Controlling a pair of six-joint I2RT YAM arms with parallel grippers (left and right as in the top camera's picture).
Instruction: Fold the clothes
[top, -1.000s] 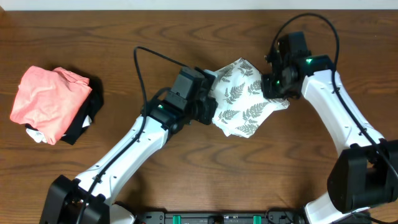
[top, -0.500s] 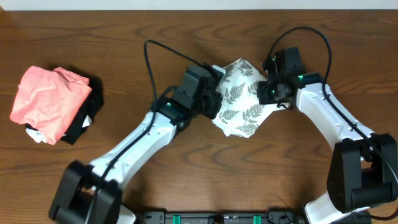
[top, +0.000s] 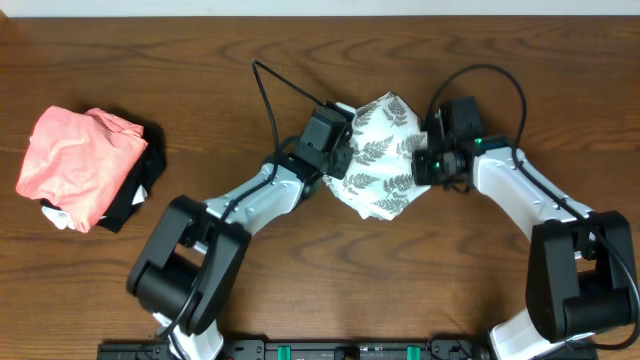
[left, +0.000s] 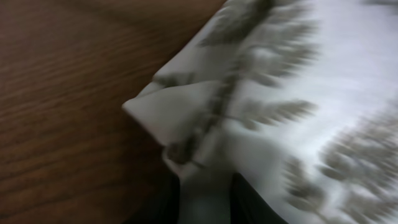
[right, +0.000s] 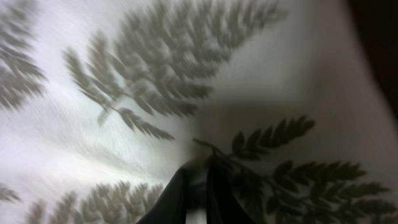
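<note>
Both arms reached in from the near edge of the table (top: 330, 290) toward its middle. Clothes (top: 385, 150) sat as one bunched fern-print bundle past table centre, closer to the far edge, squeezed between the two grippers. Left gripper (top: 343, 152) was on the bundle's left side, jaws mostly closed with a fold of fabric pinched between them. In its wrist view the cloth ran down into the jaws and a folded corner stuck out over bare wood. Right gripper (top: 428, 160) was on the bundle's right side, jaws almost fully closed, nipping a thin bit of the fabric at the tips. Its wrist view was otherwise filled with fern print. Pink garment (top: 75, 160) lay crumpled near the left edge on top of a black cloth (top: 140, 190), well apart from the bundle.
</note>
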